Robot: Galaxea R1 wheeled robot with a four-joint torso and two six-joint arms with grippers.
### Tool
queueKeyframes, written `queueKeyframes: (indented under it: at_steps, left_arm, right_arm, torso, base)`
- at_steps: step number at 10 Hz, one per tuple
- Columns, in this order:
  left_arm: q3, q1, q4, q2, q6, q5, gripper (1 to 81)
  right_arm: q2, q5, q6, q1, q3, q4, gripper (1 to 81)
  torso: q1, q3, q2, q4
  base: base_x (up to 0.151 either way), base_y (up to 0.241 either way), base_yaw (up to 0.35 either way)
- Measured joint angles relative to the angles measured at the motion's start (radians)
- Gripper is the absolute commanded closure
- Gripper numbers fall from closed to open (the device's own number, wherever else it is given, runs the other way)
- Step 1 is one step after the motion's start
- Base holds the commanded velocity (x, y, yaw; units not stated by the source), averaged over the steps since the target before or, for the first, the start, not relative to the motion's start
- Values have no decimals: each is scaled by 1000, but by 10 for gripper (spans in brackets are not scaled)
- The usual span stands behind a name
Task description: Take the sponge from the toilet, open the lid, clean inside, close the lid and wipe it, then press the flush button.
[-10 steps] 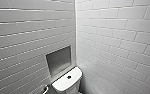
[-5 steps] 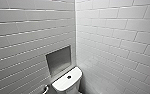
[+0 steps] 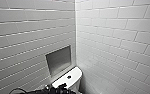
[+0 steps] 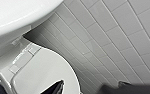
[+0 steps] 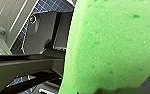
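Tiled walls (image 3: 116,37), toilet (image 3: 68,78) unchanged since before; right gripper (image 5: 113,91) clamped the sponge (image 5: 116,45); left gripper (image 4: 89,86) gaped by the lid (image 4: 46,72).

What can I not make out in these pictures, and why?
- White glossy ceramic toilet, head view: the bowl is cut off by the lower edge and hidden by the dark robot arm.
- White glossy oval lid, left wrist view: its front end is cut off by the picture's edge.
- Bright green soft sponge, right wrist view: too near; its ends are cut off, and it hides what lies behind.
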Motion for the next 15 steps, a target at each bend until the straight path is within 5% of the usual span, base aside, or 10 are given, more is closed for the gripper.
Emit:
queueKeyframes:
  at_steps: [10,15]
  left_arm:
    - [-372,-149,-103,209,-40,8,10]
    - [-496,-258,-103,280,-47,31,10]
  right_arm:
    - [5,25,0,-8,1,0,811]
    - [5,36,0,11,1,0,811]
  torso:
    - [1,-10,1,0]
    - [1,-168,2,0]
  base:
    - [0,0,0]
    - [0,0,0]
